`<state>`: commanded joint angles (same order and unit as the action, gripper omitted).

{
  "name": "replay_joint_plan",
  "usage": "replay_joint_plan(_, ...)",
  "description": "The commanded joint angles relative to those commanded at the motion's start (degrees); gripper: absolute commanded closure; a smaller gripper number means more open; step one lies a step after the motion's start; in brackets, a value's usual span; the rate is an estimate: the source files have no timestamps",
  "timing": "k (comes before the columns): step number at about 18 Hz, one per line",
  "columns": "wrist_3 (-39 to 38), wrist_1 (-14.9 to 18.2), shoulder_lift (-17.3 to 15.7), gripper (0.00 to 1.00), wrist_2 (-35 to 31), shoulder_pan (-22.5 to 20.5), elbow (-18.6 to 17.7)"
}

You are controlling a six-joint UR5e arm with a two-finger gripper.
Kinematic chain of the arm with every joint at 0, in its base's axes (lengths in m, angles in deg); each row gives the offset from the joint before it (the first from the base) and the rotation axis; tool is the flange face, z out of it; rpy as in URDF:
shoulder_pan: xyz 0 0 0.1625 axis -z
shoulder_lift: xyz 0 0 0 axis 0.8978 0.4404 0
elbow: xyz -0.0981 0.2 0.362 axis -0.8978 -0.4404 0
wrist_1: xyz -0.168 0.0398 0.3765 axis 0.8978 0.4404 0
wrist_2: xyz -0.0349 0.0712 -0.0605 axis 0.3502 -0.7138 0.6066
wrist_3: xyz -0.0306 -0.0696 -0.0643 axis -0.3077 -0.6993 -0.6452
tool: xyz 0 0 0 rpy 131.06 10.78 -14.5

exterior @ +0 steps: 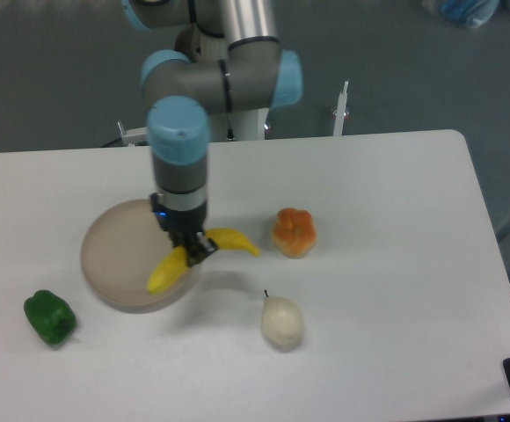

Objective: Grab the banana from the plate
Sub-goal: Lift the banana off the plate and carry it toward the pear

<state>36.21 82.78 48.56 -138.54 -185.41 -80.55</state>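
Note:
The bright yellow banana hangs in my gripper above the right rim of the round beige plate, one end over the dish and the other end pointing right over the table. My gripper points straight down over the banana's middle, with its dark fingers closed on either side of it. The banana is lifted off the plate; it is well above the rim.
A green bell pepper lies left of the plate near the front. An orange pepper-like fruit sits right of the banana. A pale cream pear stands in front of it. The table's right edge lies at far right.

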Motion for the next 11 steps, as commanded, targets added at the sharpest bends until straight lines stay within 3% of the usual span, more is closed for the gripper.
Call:
replay_joint_plan(5,7.7,1.0,5.4,1.00,-0.1,-7.7,6.9)
replay_joint_plan(8,14.4,4.2,8.1,1.00,-0.2,-11.7,11.2)
replay_joint_plan(9,14.9,6.1,9.8,1.00,-0.2,-12.6,14.5)
replay_joint_plan(11,14.9,7.8,11.9,1.00,-1.3,-14.0,17.5)
